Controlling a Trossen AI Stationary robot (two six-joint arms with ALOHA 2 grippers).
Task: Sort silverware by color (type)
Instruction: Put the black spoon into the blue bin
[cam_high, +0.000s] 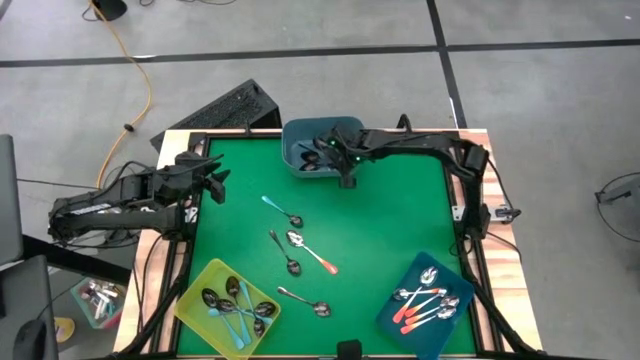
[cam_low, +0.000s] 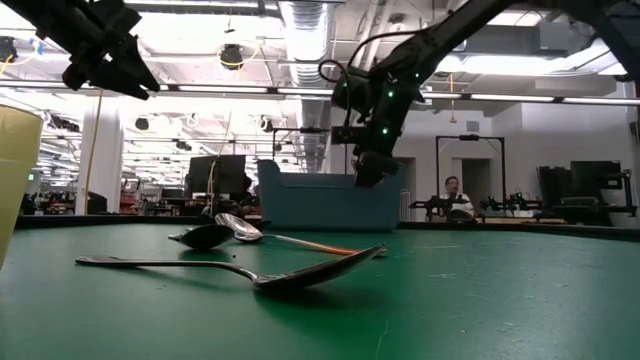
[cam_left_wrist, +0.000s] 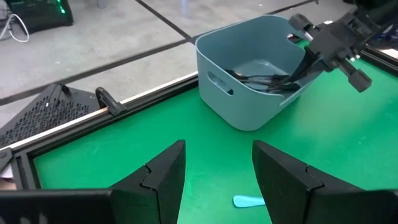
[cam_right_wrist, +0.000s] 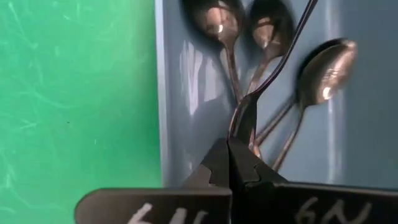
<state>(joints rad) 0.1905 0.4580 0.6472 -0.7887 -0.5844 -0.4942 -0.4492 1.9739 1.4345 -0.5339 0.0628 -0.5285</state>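
1. Right, from overhead: the right gripper (cam_high: 347, 172) hangs at the near rim of the grey-blue bin (cam_high: 296, 133) at the far edge of the green table (cam_high: 400, 230). The left gripper (cam_high: 213, 180) waits over the table's left edge. Loose on the table lie a teal-handled spoon (cam_high: 281, 211), a dark metal spoon (cam_high: 284, 252), an orange-handled spoon (cam_high: 310, 249) and another metal spoon (cam_high: 304, 300). The yellow bin (cam_high: 192, 297) holds teal-handled spoons, the dark blue bin (cam_high: 395, 316) orange-handled ones.

2. Down at table height: the right gripper (cam_low: 369, 168) dips below the grey-blue bin's (cam_low: 330, 205) top edge. A metal spoon (cam_low: 230, 269) lies closest to the camera, with two more behind it.

3. Left wrist camera: the left arm's fingers (cam_left_wrist: 163, 174) stand wide apart with nothing between them. Beyond sits the grey-blue bin (cam_left_wrist: 249, 102) with dark spoons inside, and the right gripper (cam_left_wrist: 308, 62) reaches into it.

4. Right wrist camera: the right gripper (cam_right_wrist: 230, 158) is pinched tight on the bowl end of a dark metal spoon (cam_right_wrist: 273, 62), thin handle out over the bin floor (cam_right_wrist: 367, 112), where several metal spoons (cam_right_wrist: 323, 74) already rest.

5. My read: this is the drop. The spoon slants toward the bin wall, so it's best released well inside the rim and low, then lifted straight up so the fingers don't drag it out.
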